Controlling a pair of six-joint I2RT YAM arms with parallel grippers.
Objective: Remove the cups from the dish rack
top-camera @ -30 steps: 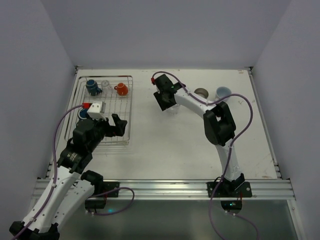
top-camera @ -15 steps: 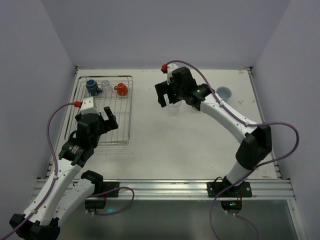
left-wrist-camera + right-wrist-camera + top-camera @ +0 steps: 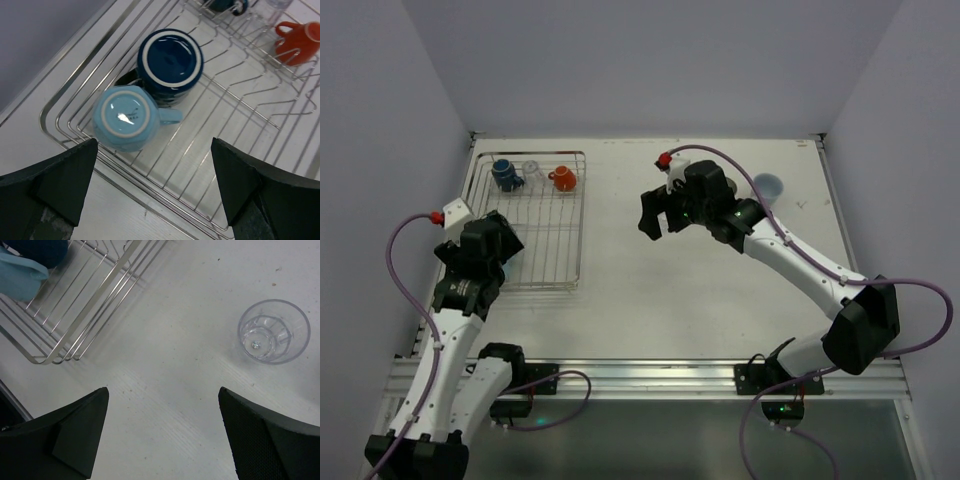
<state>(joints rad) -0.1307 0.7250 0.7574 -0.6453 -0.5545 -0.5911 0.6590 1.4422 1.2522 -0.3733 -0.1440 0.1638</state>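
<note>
The silver wire dish rack (image 3: 548,235) lies at the left. At its far end stand a dark blue mug (image 3: 504,173), a clear glass (image 3: 531,168) and an orange-red mug (image 3: 563,178). My left gripper (image 3: 492,256) hovers open and empty over the rack's near-left corner. Its wrist view (image 3: 152,192) shows an upturned light blue cup (image 3: 125,117) and an upturned dark blue mug (image 3: 170,60) just beyond the fingers. My right gripper (image 3: 658,220) is open and empty above bare table (image 3: 165,430). A clear glass (image 3: 266,331) stands upright on the table ahead of it.
A blue cup (image 3: 769,186) stands on the table at the far right. The rack's near corner (image 3: 75,332) shows at the left of the right wrist view. The orange-red mug (image 3: 299,42) sits far right in the left wrist view. Walls enclose the table.
My left gripper has swung left to the rack's near-left corner. My right gripper has drawn away from the clear glass, which now stands alone on the table.
</note>
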